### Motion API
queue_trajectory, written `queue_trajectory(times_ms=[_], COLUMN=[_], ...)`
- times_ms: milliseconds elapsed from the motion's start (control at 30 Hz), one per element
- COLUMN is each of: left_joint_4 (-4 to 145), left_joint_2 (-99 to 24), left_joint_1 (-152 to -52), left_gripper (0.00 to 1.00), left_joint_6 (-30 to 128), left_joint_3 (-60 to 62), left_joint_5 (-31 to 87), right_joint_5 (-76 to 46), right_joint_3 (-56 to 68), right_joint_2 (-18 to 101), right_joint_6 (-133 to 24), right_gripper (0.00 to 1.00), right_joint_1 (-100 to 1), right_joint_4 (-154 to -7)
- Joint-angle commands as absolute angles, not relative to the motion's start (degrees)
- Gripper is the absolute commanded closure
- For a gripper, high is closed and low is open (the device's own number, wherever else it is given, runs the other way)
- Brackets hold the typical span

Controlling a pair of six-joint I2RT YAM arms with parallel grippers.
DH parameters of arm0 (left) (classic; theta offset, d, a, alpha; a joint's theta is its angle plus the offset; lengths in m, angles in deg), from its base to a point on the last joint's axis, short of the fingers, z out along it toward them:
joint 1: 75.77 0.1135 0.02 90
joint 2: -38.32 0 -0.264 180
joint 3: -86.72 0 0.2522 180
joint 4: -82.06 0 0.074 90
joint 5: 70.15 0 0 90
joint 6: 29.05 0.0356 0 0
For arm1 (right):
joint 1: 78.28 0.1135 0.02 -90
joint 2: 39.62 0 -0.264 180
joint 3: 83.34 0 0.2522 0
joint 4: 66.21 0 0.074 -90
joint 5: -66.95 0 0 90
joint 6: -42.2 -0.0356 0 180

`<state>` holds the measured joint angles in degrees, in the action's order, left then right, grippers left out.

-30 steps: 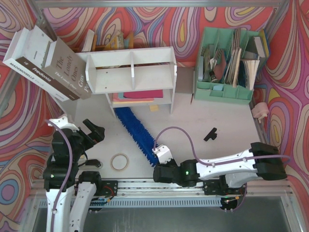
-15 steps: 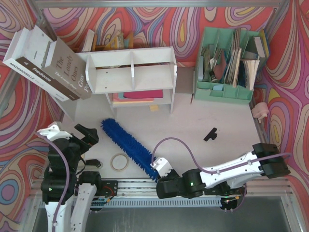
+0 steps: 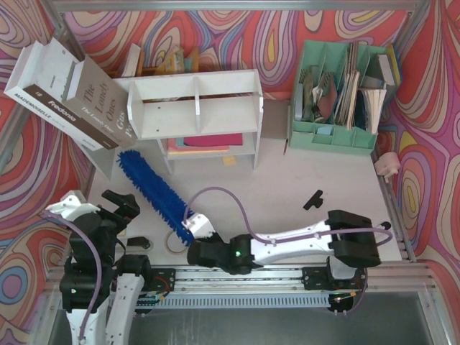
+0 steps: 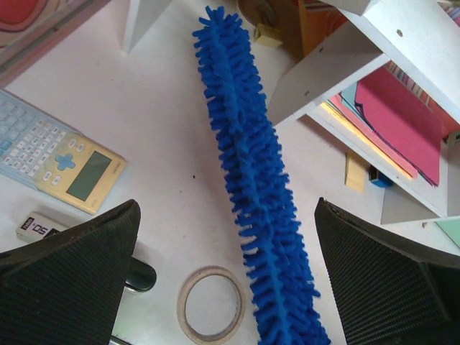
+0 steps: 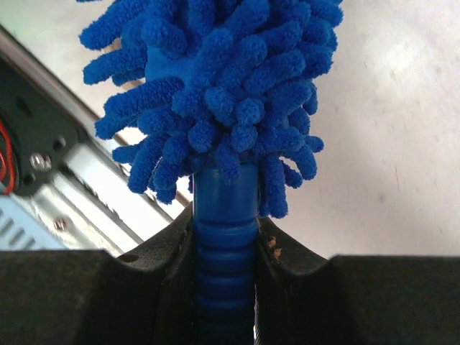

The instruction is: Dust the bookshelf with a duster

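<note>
Top external view: the duster slants over the counter, its tip near the left end of the shelf, its handle clamped in the jaws of the right gripper, while the left gripper hangs just beside the brush, jaws wide apart.

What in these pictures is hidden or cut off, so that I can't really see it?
Right wrist view: the duster handle is clamped between the right fingers and cut off by the bottom edge.
Left wrist view: the calculator runs off the left edge.
Top view: the papers in the bookshelf lie mostly under its upper boards.
</note>
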<state>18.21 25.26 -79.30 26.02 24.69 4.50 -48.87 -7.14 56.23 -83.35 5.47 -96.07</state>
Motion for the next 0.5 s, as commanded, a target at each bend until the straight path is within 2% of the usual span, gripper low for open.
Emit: queue_trajectory(times_ms=[0, 200, 467], left_joint_4=[16.5, 15.26, 15.18], left_joint_2=[26.8, 28.32, 29.35], left_joint_1=[-79.02, -79.02, -79.02], left_gripper=[0.02, 0.01, 0.02], left_joint_6=[24.72, 23.26, 22.81], left_joint_3=[24.01, 23.8, 24.01], left_joint_5=[0.23, -3.55, -4.67], right_joint_5=[-46.79, -41.04, -39.41], right_joint_3=[-0.02, 4.43, 10.9], right_joint_2=[62.13, 69.48, 76.02], right_joint_6=[-77.37, -76.22, -74.45], right_gripper=[1.0, 1.0, 1.0], right_joint_1=[3.46, -0.08, -2.15], right_joint_4=[-90.39, -87.13, -87.66])
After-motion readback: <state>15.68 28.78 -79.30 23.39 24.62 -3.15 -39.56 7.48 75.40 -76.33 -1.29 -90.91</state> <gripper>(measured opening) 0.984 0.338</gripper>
